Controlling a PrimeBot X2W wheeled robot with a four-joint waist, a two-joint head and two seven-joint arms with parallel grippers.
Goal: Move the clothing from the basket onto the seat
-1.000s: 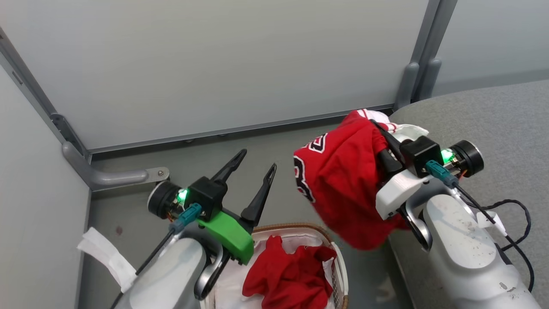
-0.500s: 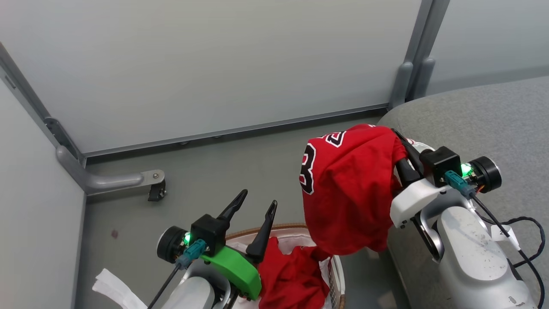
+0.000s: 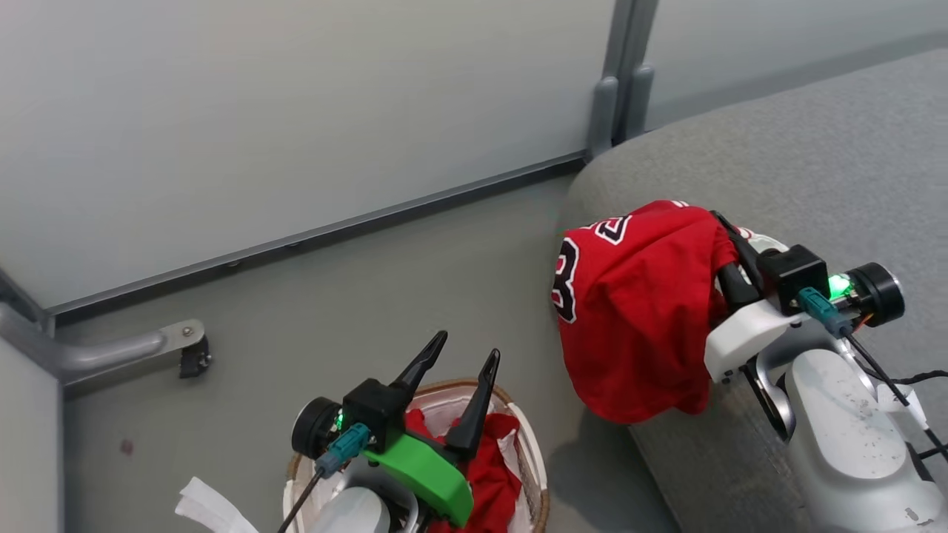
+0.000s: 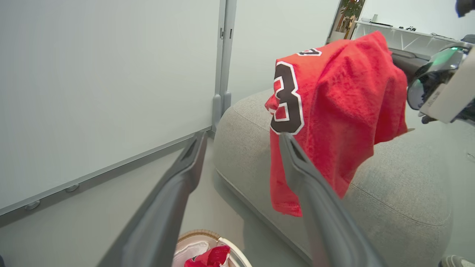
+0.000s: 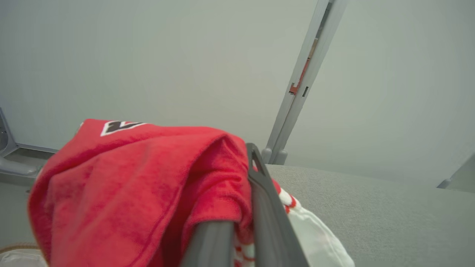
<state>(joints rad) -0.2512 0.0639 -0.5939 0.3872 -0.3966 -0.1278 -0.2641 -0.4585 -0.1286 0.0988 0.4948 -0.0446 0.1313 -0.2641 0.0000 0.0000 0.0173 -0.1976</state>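
One red jersey [image 3: 637,318] clenched in my right claw [image 3: 729,248], hanging over grey seat [image 3: 815,163] edge. Release here risks a slide floorward. Second jersey [image 3: 492,474] in basket [image 3: 459,383] — left claw [image 3: 468,346] spread, empty, above it.

Lab booth, pale partition panels [image 3: 296,111], metal posts [image 3: 626,37]

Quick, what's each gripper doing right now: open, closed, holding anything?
Left gripper: open, fingers spread, holding nothing.
Right gripper: closed, fingers clamped on a red jersey.
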